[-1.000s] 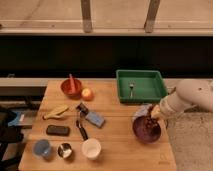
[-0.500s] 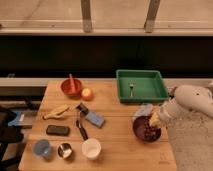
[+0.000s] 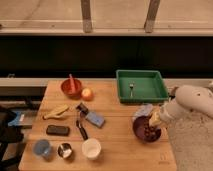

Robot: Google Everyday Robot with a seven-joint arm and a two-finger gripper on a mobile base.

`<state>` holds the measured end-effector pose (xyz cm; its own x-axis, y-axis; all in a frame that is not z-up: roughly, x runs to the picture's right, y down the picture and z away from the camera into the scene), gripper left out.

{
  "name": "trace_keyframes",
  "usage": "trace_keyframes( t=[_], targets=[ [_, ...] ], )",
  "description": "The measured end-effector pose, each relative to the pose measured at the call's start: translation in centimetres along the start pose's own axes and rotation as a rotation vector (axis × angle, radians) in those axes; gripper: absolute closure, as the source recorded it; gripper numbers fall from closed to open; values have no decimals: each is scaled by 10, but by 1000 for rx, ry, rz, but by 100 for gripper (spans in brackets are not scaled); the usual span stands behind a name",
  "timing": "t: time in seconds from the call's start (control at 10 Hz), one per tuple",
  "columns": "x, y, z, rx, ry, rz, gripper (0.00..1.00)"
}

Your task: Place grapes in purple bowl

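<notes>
While a stick is held in the red bowl [image 3: 71,88] at left, a small utensil is seen in the green tray [image 3: 141,85]; the grapes [image 3: 148,130] lie inside the purple bowl [image 3: 146,128], with the gripper [image 3: 155,119] over its rim.

Lab-like test room: gripper [image 3: 154,120] over cluttered wooden table [image 3: 120,145]

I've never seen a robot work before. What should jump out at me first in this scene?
The white arm reaching in from the right, its gripper at the purple bowl near the table's right edge, with dark grapes inside the bowl. Behind the bowl sits a bright green tray, and a red bowl with an orange fruit stands at the back left.
</notes>
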<state>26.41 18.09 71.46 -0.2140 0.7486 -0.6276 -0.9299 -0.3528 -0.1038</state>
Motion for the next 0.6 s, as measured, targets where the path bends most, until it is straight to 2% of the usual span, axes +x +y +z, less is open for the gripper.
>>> trace_keyframes(
  t=[0.2, 0.3, 0.4, 0.6],
  targets=[
    [-4, 4, -5, -5, -31, -9, 34],
    [-8, 6, -15, -7, -65, -14, 34],
    [-12, 10, -25, -9, -107, -18, 34],
    [-22, 15, -54, -26, -234, -6, 34]
  ],
)
